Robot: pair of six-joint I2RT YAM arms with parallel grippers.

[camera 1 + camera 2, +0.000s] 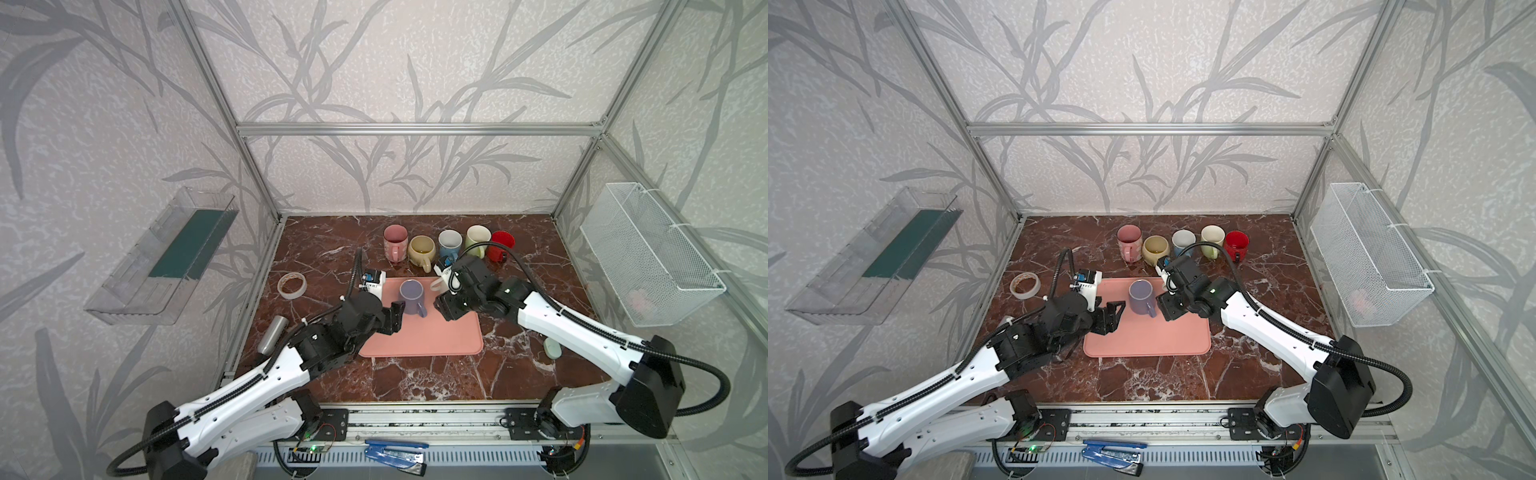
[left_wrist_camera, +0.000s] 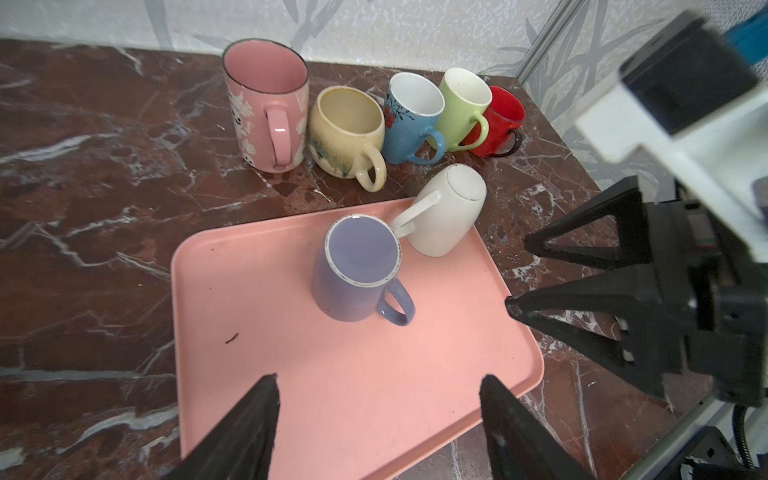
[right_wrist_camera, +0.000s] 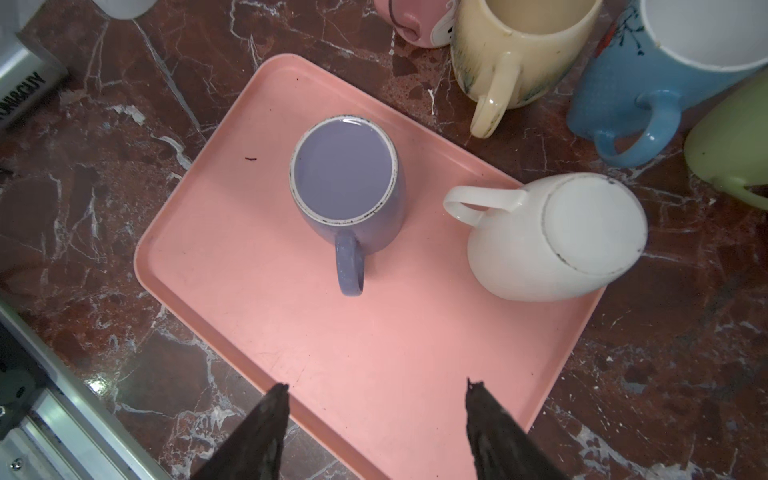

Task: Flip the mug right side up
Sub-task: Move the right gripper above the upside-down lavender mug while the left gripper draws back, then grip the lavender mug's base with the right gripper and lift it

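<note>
We see the purple mug (image 1: 410,296) standing on the pink tray (image 1: 436,345), seemingly base up, axis vertical, handle toward the front. It sits between our left hand (image 1: 395,318) and right hand (image 1: 445,309), both spread apart and empty; the left looks nearer.

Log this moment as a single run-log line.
left hand: open, empty | right hand: open, empty | purple mug: standing on pink tray, ungripped | white mug: base up on pink tray, not yet turned
</note>
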